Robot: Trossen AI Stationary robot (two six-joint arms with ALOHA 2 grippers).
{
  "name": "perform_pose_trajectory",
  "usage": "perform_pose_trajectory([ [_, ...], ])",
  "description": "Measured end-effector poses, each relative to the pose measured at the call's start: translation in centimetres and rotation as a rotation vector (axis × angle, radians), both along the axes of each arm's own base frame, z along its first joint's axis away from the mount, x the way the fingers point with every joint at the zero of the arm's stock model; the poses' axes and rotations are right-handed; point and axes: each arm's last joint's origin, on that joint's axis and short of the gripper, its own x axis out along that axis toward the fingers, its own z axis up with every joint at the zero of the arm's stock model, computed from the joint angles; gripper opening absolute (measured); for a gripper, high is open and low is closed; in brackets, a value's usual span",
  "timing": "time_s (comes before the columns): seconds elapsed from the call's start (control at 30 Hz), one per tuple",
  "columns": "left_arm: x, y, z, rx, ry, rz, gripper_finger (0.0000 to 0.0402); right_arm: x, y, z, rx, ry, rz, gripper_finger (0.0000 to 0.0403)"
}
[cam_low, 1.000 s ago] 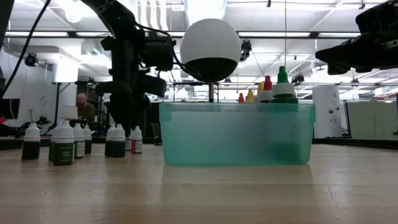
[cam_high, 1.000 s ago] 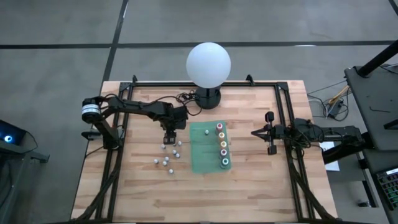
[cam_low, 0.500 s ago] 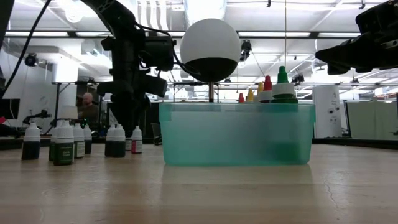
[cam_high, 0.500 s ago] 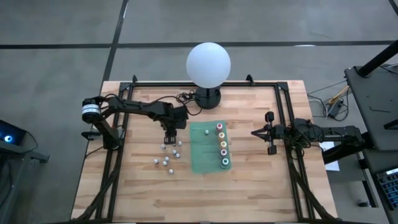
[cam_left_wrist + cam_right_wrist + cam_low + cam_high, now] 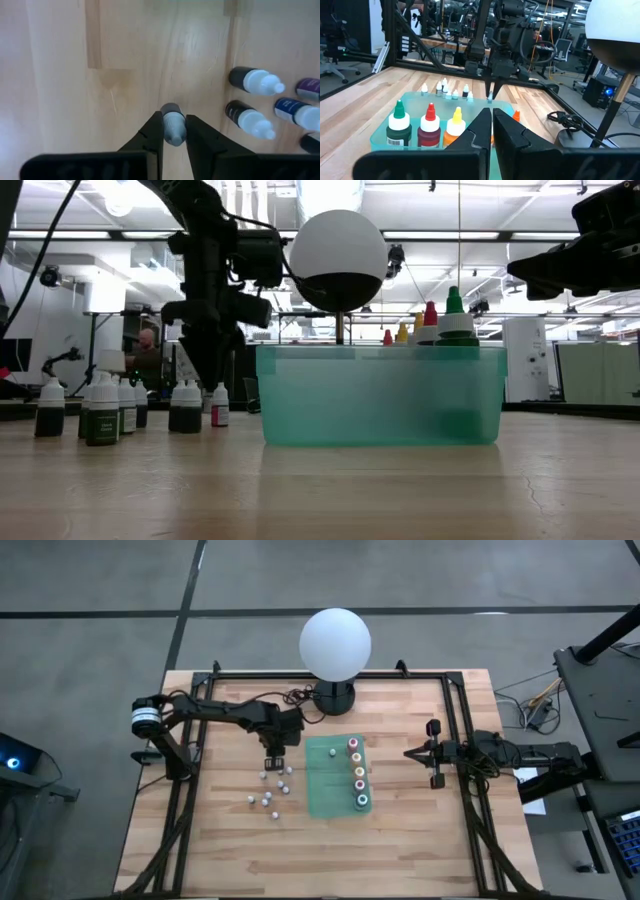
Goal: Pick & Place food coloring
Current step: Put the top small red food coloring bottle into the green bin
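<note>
My left gripper (image 5: 272,762) points down over the loose food coloring bottles (image 5: 268,798) left of the green tub (image 5: 322,790). It is shut on one small white-capped bottle (image 5: 173,125), which in the low view stands beside the tub (image 5: 220,408). Several bottles with coloured tops (image 5: 357,777) stand in the tub along its right side. More whitish-capped bottles (image 5: 252,82) stand on the wood close by. My right gripper (image 5: 433,755) hangs shut at the table's right side, touching nothing. My left gripper pinches the small bottle's cap end (image 5: 173,135) between its two fingers (image 5: 152,132). The fingers come from above, pointing down, one on each side of the bottle. The bottle is upright, its base on the table (image 5: 220,423).
A white globe lamp (image 5: 335,645) on a dark base stands at the far edge behind the tub. Black frame rails (image 5: 190,800) run along the table's left and right sides. Bare wood lies toward the near edge.
My left gripper has shut on the small bottle's cap while staying in place over the loose bottles. The bottle stays standing on the table.
</note>
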Motion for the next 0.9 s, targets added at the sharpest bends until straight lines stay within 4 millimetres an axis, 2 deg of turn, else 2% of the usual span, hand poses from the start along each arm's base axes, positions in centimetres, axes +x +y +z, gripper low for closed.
perform_pose_trajectory([
  [0.23,0.6,0.1,2.1,0.0,0.001,0.001,0.0038,0.0,0.0,0.0,0.0,0.0,0.0,0.0009],
  [0.67,2.5,0.2,7.9,0.018,-0.102,0.011,0.0038,0.0,0.0,0.0,0.0,0.0,0.0,0.0009],
  [0.9,3.1,-0.5,9.2,0.02,-0.158,0.004,0.0038,0.0,0.0,0.0,-0.001,0.0,0.0,0.0009],
])
